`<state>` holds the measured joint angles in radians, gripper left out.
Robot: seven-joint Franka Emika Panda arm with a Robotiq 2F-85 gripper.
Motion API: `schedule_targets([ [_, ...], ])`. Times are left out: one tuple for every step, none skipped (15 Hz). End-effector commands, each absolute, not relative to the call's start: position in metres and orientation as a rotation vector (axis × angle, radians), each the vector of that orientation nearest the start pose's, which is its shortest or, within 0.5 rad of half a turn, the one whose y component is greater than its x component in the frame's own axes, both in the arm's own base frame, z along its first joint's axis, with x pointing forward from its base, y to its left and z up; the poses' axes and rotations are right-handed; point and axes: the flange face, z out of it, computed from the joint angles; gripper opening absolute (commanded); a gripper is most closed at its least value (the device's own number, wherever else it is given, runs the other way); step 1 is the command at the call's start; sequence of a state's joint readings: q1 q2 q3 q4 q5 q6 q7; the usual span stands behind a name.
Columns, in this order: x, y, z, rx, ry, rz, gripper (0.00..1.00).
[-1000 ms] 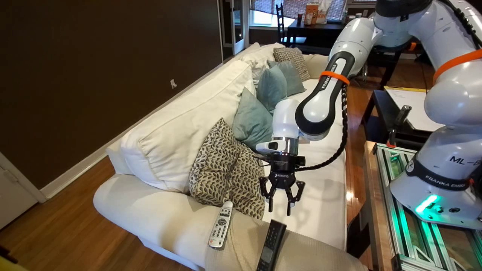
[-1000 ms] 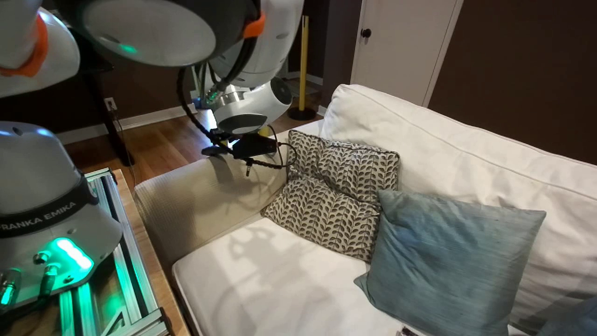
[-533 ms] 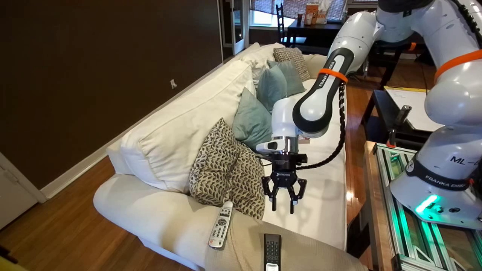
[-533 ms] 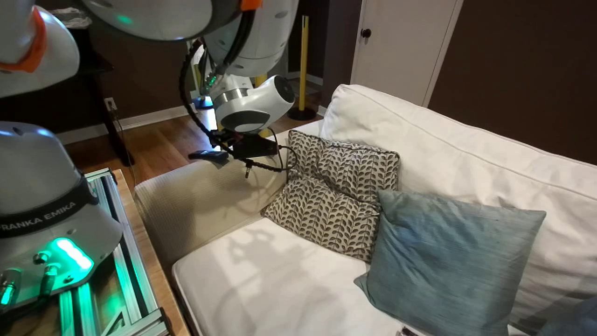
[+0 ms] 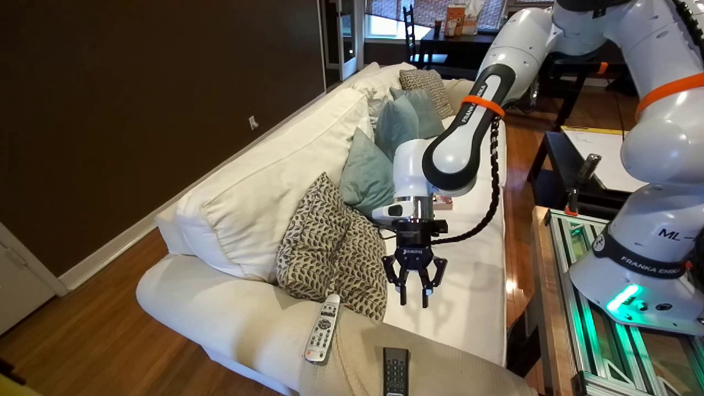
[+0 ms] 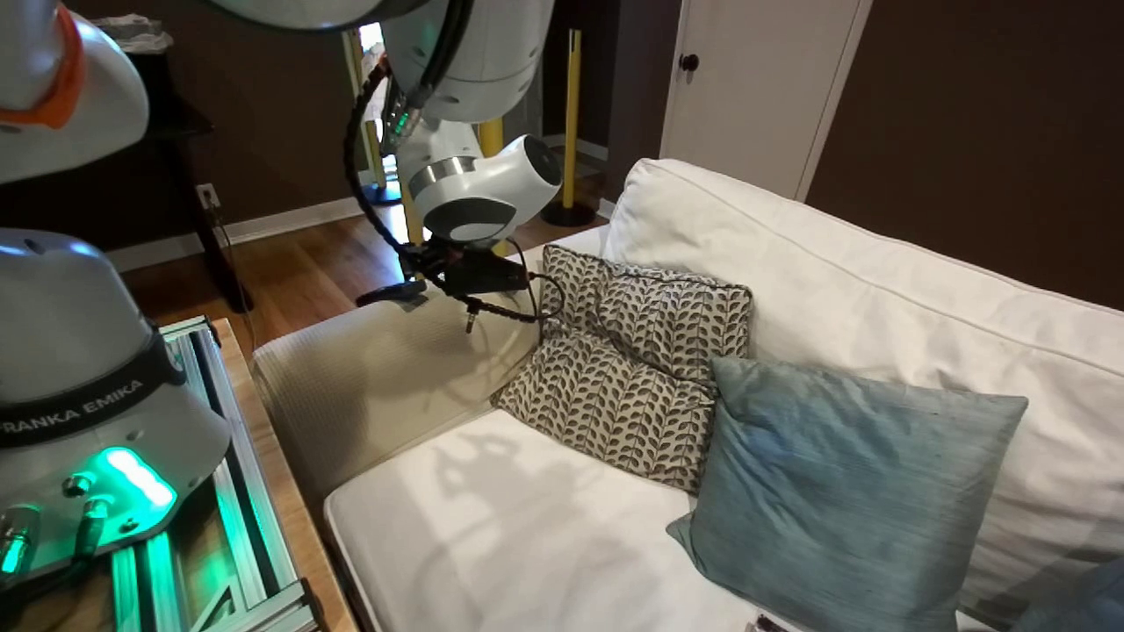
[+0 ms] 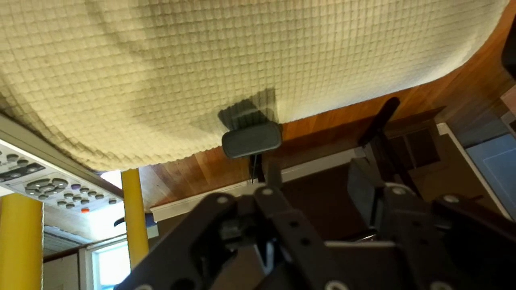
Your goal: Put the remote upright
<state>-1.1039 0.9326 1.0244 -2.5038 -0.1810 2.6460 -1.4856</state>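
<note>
The robot arm [image 5: 465,137] carried FRANKA EMIKA along its white link, an orange band [image 5: 483,105] crossing the words. The same name ran round the dark stripe on its base [image 5: 641,264], with the letters ML and a dash above. ROBOTIQ stood in small white letters on the tool [image 5: 413,300], whose jaws were apart, with a gap between them. Far off by the window [image 5: 380,27], a white package [image 5: 472,13] showed KIN in orange. The markings on the black remote [image 5: 396,371] were too small to read.

That remote lay on the near armrest [image 5: 231,313] of the white sofa [image 5: 280,187], nearer than the tool and apart from it; whether it was quite flat or slightly tilted was hard to tell. A pale remote [image 5: 323,329] lay to its left, its far end just beside a leaf-patterned cushion [image 5: 330,247].

A beige waffle-woven cover [image 7: 201,60] was spread under both. Blue cushions [image 5: 367,173] sat farther along. To the left rose a brown wall [image 5: 154,110] with a white outlet [image 5: 253,122], and the floor [image 5: 110,313] was wooden. In an exterior view, a yellow post [image 6: 572,123] stood left of a pale door [image 6: 755,88] with a dark knob [image 6: 689,62].
</note>
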Motion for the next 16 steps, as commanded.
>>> schedule_targets([
  [0.4243, 0.0774, 0.1148, -1.742, -1.662, -0.345, 0.79],
  [0.4254, 0.0766, 0.115, -1.74, -1.666, -0.35, 0.88],
  [0.4263, 0.0762, 0.1155, -1.736, -1.672, -0.362, 0.95],
  [0.427, 0.076, 0.116, -1.733, -1.677, -0.369, 0.99],
  [0.4275, 0.0759, 0.1165, -1.729, -1.682, -0.374, 1.0],
  [0.4282, 0.0761, 0.117, -1.723, -1.69, -0.38, 1.0],
  [0.4269, 0.0783, 0.1156, -1.737, -1.668, -0.399, 1.0],
  [0.4276, 0.078, 0.1158, -1.734, -1.673, -0.402, 1.0],
  [0.4281, 0.0777, 0.1159, -1.732, -1.676, -0.405, 1.0],
  [0.4284, 0.0776, 0.1159, -1.731, -1.678, -0.406, 1.0],
  [0.4285, 0.0776, 0.116, -1.731, -1.678, -0.406, 1.0],
  [0.4285, 0.0777, 0.116, -1.731, -1.679, -0.406, 1.0],
  [0.4285, 0.0777, 0.116, -1.73, -1.679, -0.406, 1.0],
  [0.4285, 0.0778, 0.116, -1.73, -1.679, -0.406, 1.0],
  [0.4285, 0.0778, 0.116, -1.73, -1.68, -0.406, 1.0],
  [0.4286, 0.0778, 0.116, -1.73, -1.68, -0.407, 1.0],
])
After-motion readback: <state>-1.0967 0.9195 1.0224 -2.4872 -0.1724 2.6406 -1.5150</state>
